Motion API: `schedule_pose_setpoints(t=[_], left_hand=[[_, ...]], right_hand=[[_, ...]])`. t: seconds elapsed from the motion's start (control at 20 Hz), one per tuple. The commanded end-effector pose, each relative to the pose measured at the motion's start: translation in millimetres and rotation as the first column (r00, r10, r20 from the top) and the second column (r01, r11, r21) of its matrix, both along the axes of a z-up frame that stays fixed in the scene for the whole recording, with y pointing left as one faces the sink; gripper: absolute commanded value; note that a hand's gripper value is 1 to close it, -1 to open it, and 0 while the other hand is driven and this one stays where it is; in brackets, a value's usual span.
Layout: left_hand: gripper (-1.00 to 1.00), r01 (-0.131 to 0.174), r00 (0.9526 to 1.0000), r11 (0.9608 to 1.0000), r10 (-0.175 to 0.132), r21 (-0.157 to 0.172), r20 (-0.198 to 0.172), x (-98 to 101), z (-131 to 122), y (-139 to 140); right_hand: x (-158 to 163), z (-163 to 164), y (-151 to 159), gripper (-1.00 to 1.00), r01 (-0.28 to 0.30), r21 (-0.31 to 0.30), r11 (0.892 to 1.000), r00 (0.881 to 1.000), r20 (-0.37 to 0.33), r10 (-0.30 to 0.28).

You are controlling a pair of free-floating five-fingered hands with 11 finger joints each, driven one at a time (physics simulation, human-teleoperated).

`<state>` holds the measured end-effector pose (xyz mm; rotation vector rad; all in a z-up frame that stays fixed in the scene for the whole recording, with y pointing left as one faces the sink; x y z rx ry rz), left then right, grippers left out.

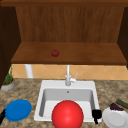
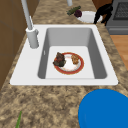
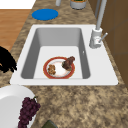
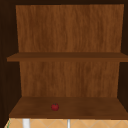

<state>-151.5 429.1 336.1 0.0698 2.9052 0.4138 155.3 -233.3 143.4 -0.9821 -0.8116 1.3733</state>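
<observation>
Fingers of the right hand [image 1: 96, 115] are seen hanging relaxed and pointing down, with nothing grasped, over the desk [image 1: 27, 87] between the sink [image 1: 45, 83] rim and the white plate [image 1: 117, 120]. The plate lies just beside the hand, with grapes [image 1: 116, 107] at its far edge. An approach to this plate is judged to be the step in hand; a grasp would call for the hand to be lowered to the near rim and closed there. A red-rimmed plate [image 2: 81, 65] of food lies in the sink basin. The left hand [image 1: 2, 117] is held by the blue plate [image 1: 18, 110]; its state cannot be told.
</observation>
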Motion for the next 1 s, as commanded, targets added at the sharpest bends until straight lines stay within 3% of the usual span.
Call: schedule_pose_setpoints(t=[0.0, 0.55, 0.75, 0.95], left_hand=[[-1.00, 0.001, 0.9999, 0.9947, 0.001, 0.103, -0.012, -1.2, 13.3, -14.6], [-1.00, 0.001, 1.0000, 0.9821, 0.000, 0.188, -0.005, -0.5, 35.0, -51.5], [-1.00, 0.003, 1.0000, 0.9816, -0.003, 0.191, 0.002, -0.5, 49.5, -66.1], [-1.00, 0.002, 1.0000, 0.9764, -0.003, 0.216, 0.004, 0.4, 57.9, -78.3]], right_hand=[[0.0, 0.0, 0.0, 0.00, 0.000, 0.000, 1.000, 1.000, 0.000, 0.000], [0.0, 0.0, 0.0, 0.00, 0.000, 0.000, 1.000, 1.000, 0.000, 0.000], [0.0, 0.0, 0.0, 0.00, 0.000, 0.000, 1.000, 1.000, 0.000, 0.000], [0.0, 0.0, 0.0, 0.00, 0.000, 0.000, 1.000, 1.000, 0.000, 0.000]])
